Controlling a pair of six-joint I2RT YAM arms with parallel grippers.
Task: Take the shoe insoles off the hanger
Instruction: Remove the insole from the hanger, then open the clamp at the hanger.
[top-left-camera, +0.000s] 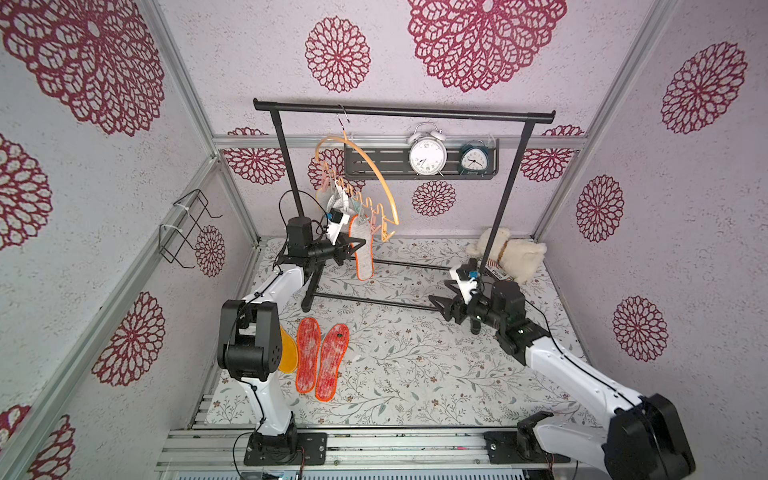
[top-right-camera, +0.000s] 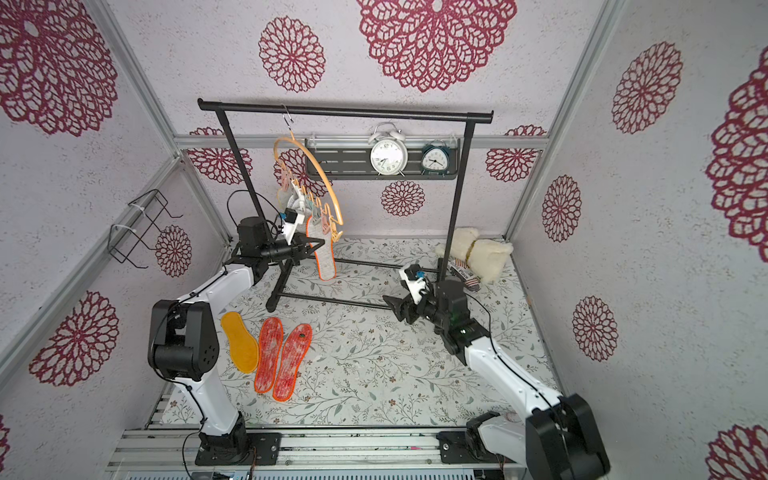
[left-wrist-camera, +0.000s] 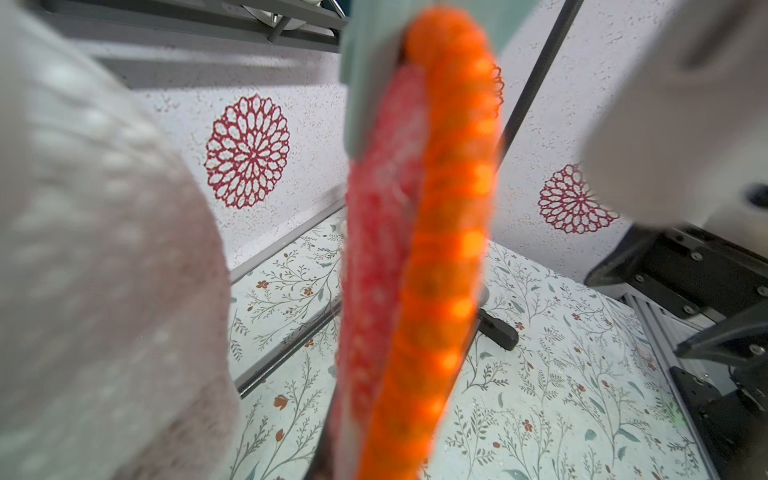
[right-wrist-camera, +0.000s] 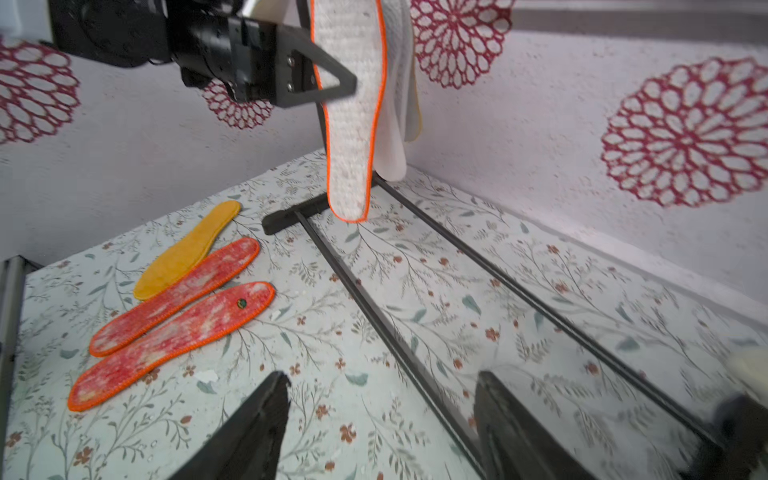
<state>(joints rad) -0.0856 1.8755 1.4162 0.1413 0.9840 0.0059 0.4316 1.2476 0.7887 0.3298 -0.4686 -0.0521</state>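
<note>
Left gripper (top-left-camera: 352, 246): clamped on side edge of hanging orange-edged insole (top-left-camera: 365, 249); insole's top sits in pale green clip (left-wrist-camera: 365, 62) on hanger (top-left-camera: 381, 176)
Insole tip: hangs clear of table (top-left-camera: 415, 374); above base bars of rack (top-left-camera: 415, 111)
Right gripper (right-wrist-camera: 378, 415): jaws apart, nothing between; high over base bars of rack, well apart from hanger
Laid flat: red insoles (top-left-camera: 308, 357) side by side; yellow insole (top-right-camera: 240, 340) touching them; open table between them and right gripper
</note>
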